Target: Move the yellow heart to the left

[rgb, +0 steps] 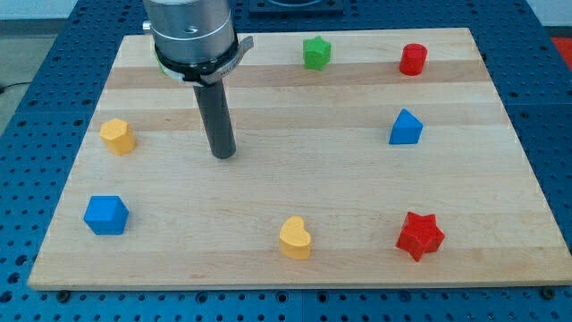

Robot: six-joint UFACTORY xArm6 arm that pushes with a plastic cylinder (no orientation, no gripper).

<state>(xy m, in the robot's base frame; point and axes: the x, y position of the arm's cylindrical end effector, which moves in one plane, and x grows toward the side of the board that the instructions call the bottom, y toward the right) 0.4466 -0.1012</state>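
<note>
Tip [223, 155]: bare rod end, holding nothing, resting on board [295, 179]. Yellow heart [295, 238]: well below-right of tip, untouched. No legible writing.

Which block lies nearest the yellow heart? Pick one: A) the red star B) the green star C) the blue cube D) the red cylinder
A: the red star sits just to the view's right of the yellow heart along the board's bottom edge, closer than any other block; my tip stands well above the heart, toward the view's left.
</note>
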